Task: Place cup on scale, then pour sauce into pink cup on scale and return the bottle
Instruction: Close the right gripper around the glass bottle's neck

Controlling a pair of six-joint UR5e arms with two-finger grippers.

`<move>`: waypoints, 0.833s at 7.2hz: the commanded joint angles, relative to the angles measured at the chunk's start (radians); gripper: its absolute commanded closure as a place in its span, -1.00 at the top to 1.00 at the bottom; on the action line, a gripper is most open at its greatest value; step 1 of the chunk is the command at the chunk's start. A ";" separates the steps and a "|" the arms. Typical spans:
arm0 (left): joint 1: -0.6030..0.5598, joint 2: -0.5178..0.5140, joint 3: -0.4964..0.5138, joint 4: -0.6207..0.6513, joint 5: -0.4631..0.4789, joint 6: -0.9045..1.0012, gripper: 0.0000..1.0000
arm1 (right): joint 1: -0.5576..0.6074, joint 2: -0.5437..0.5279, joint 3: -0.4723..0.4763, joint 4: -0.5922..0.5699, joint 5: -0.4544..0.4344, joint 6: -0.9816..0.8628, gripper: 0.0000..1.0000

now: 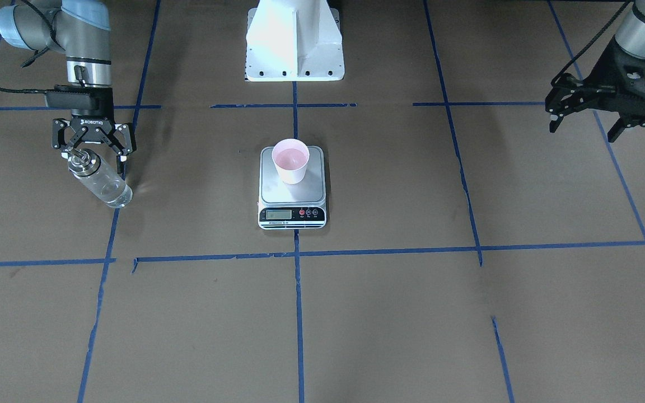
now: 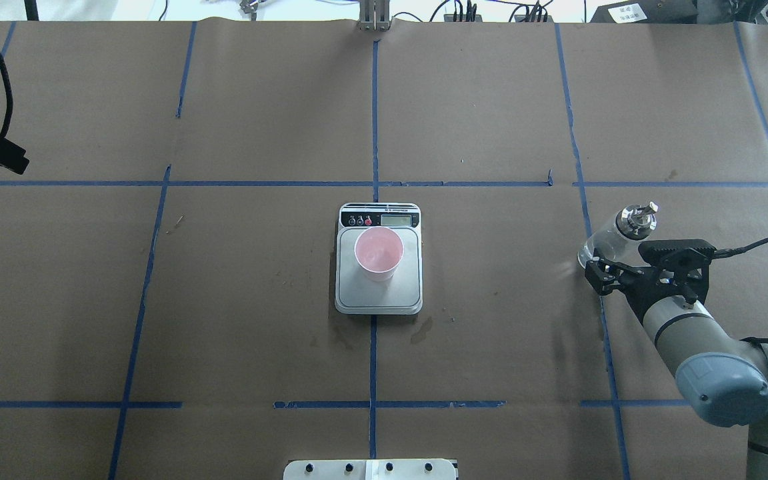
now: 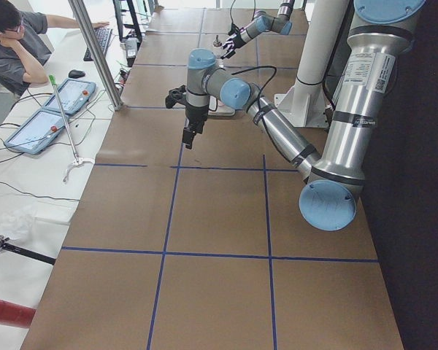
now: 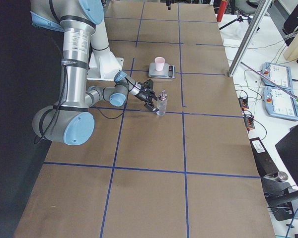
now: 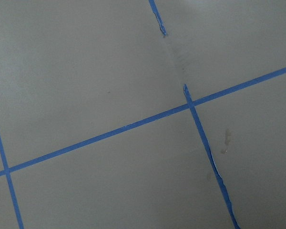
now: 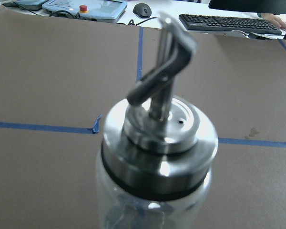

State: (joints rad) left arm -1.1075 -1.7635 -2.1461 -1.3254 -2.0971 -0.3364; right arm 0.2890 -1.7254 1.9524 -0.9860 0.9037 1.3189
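The pink cup [image 1: 290, 161] stands upright on the scale's steel platform [image 1: 317, 190] at mid-table; both also show in the overhead view, cup [image 2: 379, 253] and scale [image 2: 379, 300]. The clear glass bottle [image 1: 101, 182] with its silver cap and spout [image 6: 159, 124] stands on the table off to my right side [image 2: 614, 240]. My right gripper [image 1: 94, 155] is open, its fingers spread on either side of the bottle's upper part. The sauce inside is barely visible. My left gripper [image 1: 583, 120] is open and empty, held above the table far from the scale.
The white robot base [image 1: 294, 45] stands behind the scale. Blue tape lines grid the brown paper. Small stains [image 2: 424, 330] lie near the scale. A seated operator [image 3: 7, 36] and tablets [image 3: 58, 109] are on a side table beyond the far edge.
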 commanded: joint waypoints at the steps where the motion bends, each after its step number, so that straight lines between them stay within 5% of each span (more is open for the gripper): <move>1: 0.000 -0.004 0.000 0.000 0.000 -0.003 1.00 | 0.002 0.039 -0.027 0.000 -0.008 -0.007 1.00; 6: 0.000 -0.008 0.002 0.000 -0.001 -0.004 1.00 | 0.004 0.043 -0.036 0.000 -0.009 -0.033 1.00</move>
State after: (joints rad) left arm -1.1075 -1.7713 -2.1446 -1.3253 -2.0983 -0.3405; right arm 0.2929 -1.6843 1.9181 -0.9859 0.8954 1.2947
